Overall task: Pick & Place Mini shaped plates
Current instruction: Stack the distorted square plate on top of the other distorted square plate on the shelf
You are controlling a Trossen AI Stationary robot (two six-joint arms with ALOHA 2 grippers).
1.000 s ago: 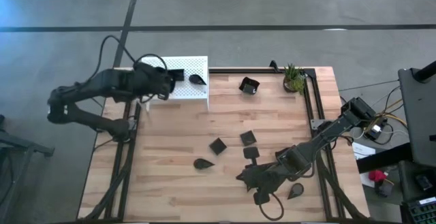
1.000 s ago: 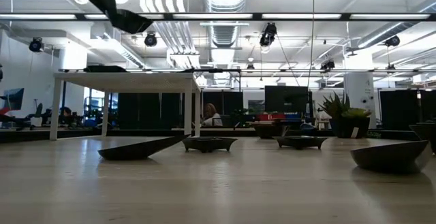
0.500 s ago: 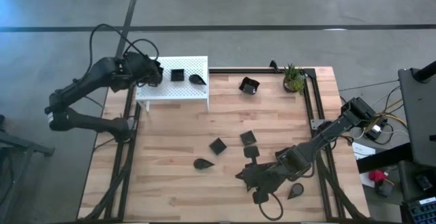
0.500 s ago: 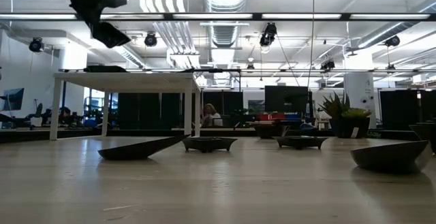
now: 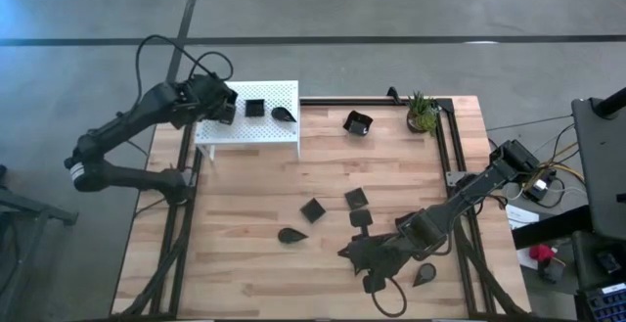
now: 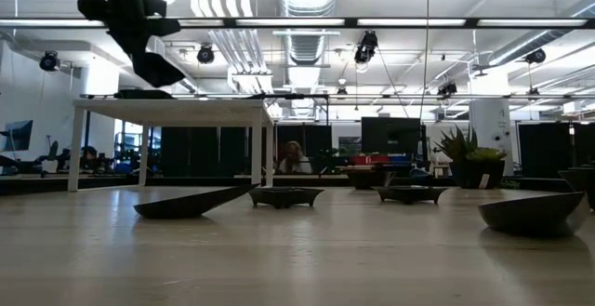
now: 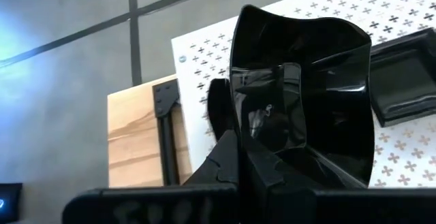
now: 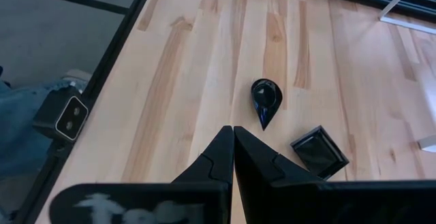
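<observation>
The left end effector [image 7: 238, 163] is clamping a large rimmed plate [image 7: 306, 94] by its edge, hovering over the white platform [image 5: 279, 126] beside a square plate [image 5: 254, 108] lying there. It is likely carrying it to place; next it needs lowering onto bare platform and releasing. The right end effector [image 8: 234, 152], fingers together and empty, is waiting over the surface [image 5: 245, 195] near a teardrop plate [image 8: 265, 99].

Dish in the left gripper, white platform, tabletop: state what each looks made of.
Dish held by the left gripper: glossy black, mirror-like reflections; glazed ceramic or hard plastic, unclear which.
White platform: matte white sheet, probably painted metal, punched with cross-shaped holes.
Tabletop: light wood planks with visible grain and joints.
</observation>
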